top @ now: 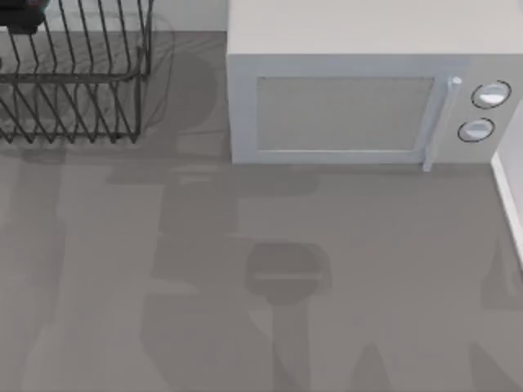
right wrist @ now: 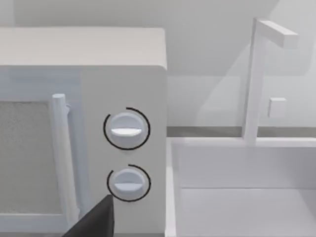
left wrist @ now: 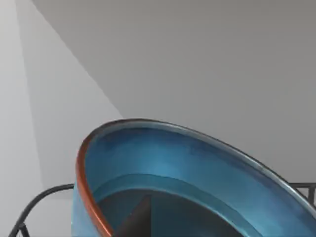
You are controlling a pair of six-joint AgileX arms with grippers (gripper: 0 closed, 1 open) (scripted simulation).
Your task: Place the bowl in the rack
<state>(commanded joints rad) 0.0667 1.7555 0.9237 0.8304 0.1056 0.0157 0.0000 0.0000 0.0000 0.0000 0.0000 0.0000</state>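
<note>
The glossy blue bowl (left wrist: 197, 173) with its reddish-brown rim sits close up and tilted in the left wrist view. One dark finger (left wrist: 136, 222) of my left gripper reaches inside the bowl, which it holds. Black wires of the rack (left wrist: 34, 205) curve just below the bowl. From above, the rack (top: 73, 73) stands at the table's far left corner, and a dark piece of my left gripper (top: 20, 16) hangs over its back left part. My right gripper (right wrist: 94, 222) faces the microwave's knob panel, away from the rack.
A white microwave (top: 359, 90) stands at the back, right of the rack, with two round knobs (right wrist: 127, 129) beside its door handle. A white sink (right wrist: 247, 197) with a faucet (right wrist: 254, 79) lies at the table's right edge. Grey tabletop (top: 245, 286) spreads in front.
</note>
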